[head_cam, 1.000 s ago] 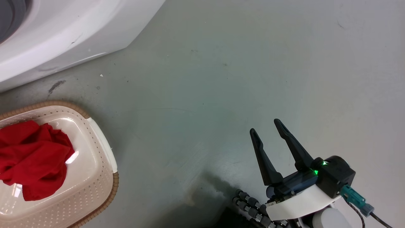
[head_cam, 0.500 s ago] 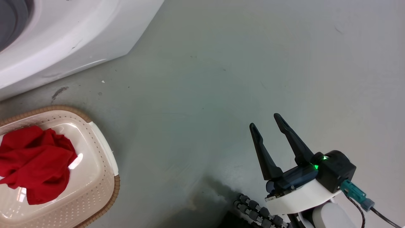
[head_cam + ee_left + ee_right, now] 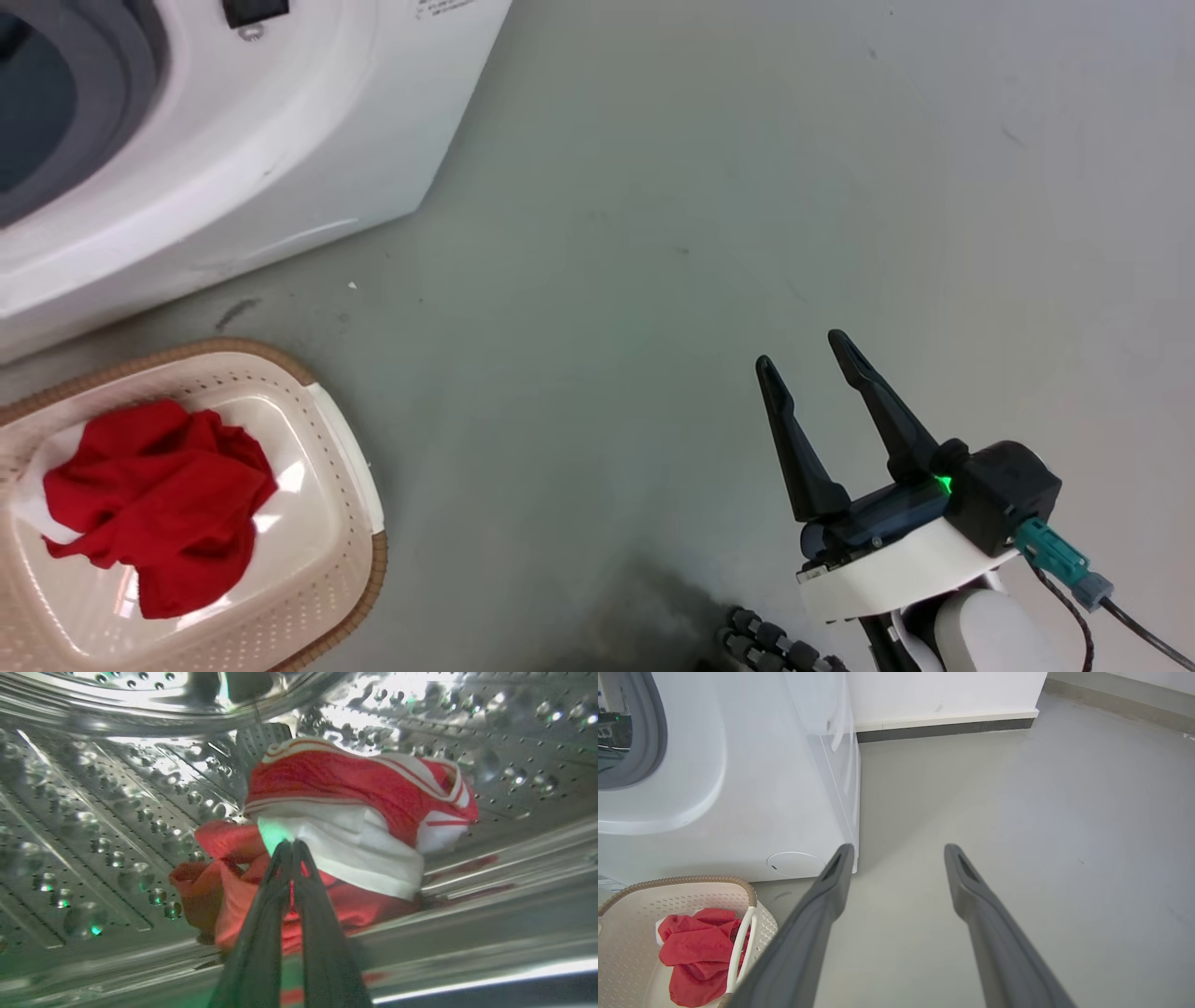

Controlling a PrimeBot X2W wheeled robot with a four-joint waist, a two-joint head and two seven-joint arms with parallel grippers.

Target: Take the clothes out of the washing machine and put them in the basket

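Inside the washing machine's perforated steel drum (image 3: pixel 93 812), a red garment with white stripes and a white panel (image 3: pixel 355 793) lies bunched over more red cloth. My left gripper (image 3: pixel 292 843) is shut, its tips pinched into the edge of the white panel. A plain red garment (image 3: pixel 159 504) (image 3: pixel 696 947) lies crumpled in the cream basket (image 3: pixel 187 353) (image 3: pixel 691 879) on the floor in front of the white washing machine (image 3: pixel 280 140) (image 3: pixel 775 788). My right gripper (image 3: pixel 801 353) (image 3: pixel 899 849) hovers open over bare floor, well right of the basket, holding nothing.
The grey floor (image 3: pixel 653 233) stretches to the right of the machine and basket. A white wall with a dark skirting strip (image 3: pixel 948 725) runs behind. The machine's grey porthole rim (image 3: pixel 140 56) sits at the upper left of the head view.
The head camera has shifted, so more of the machine's front and porthole shows and the basket sits further right. The right gripper stays open and barely moves.
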